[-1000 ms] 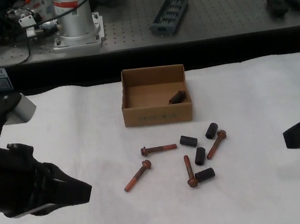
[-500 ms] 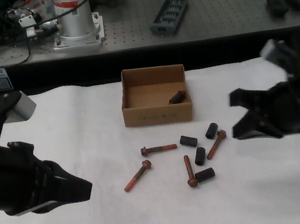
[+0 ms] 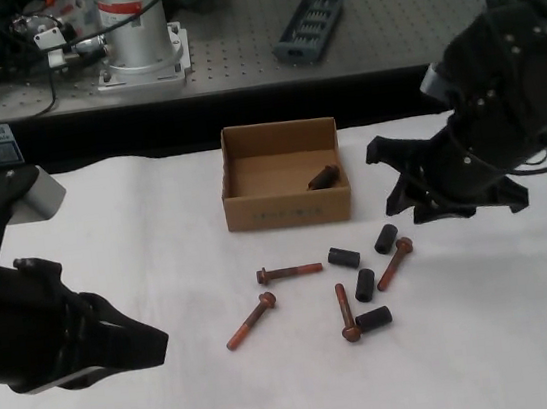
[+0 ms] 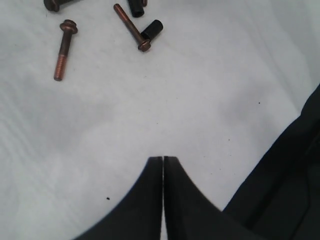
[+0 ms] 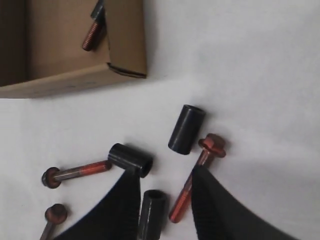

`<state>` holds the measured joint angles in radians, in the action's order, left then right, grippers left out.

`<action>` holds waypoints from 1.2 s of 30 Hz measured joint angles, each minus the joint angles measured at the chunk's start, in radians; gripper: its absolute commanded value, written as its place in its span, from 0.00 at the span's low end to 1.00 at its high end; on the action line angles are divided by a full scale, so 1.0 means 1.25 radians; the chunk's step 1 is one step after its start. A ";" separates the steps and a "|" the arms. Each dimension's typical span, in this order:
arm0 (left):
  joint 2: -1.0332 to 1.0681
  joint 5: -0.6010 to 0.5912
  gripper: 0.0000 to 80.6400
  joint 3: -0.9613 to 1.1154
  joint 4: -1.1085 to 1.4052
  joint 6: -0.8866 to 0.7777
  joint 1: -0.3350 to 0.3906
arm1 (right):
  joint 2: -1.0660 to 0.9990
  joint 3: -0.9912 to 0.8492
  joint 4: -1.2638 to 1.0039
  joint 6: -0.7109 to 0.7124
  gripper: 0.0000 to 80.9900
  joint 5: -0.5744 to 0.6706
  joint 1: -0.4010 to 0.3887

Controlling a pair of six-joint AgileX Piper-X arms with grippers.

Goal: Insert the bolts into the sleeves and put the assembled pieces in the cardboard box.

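Note:
Several copper-coloured bolts (image 3: 290,272) and black sleeves (image 3: 343,257) lie loose on the white sheet in front of the cardboard box (image 3: 287,206). One assembled piece (image 3: 322,177) rests in the box's right corner. My right gripper (image 3: 392,184) hovers open just right of the box, above the parts. In the right wrist view its fingers (image 5: 212,197) frame a sleeve (image 5: 152,215) and a bolt (image 5: 196,172), apart from both. My left gripper (image 3: 159,346) sits raised at the near left, shut and empty (image 4: 163,161), well short of the nearest bolt (image 4: 64,49).
A perforated metal bench behind the sheet carries a silver post (image 3: 135,36), cables, a dark bit holder (image 3: 307,25) and two black knobs (image 3: 522,0). Open white sheet lies along the front and right of the parts.
My right arm has swung in from the right edge, down and leftward, to hang over the parts beside the box. The left arm and all parts have stayed put.

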<state>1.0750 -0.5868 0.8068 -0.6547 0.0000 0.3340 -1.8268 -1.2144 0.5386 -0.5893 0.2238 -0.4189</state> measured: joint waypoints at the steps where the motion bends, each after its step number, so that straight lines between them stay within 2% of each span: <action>1: 0.000 0.000 0.01 0.000 0.000 0.000 0.000 | -0.013 -0.012 0.015 -0.004 0.34 -0.002 0.000; 7: 0.000 0.000 0.01 0.000 0.000 0.000 0.000 | -0.067 -0.038 0.079 -0.066 0.34 -0.005 0.000; 17: 0.000 0.000 0.01 0.000 0.031 0.000 0.000 | -0.095 -0.040 0.059 -0.148 0.34 -0.009 -0.013; 21: 0.000 0.000 0.01 0.000 0.050 0.000 0.000 | -0.123 -0.040 0.045 -0.157 0.34 -0.009 -0.039; 36: 0.000 0.000 0.01 0.000 0.065 0.000 0.000 | -0.128 -0.043 0.036 -0.162 0.34 -0.052 -0.040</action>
<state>1.0750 -0.5868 0.8068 -0.5730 0.0000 0.3340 -1.9871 -1.2684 0.5837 -0.7917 0.1585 -0.4687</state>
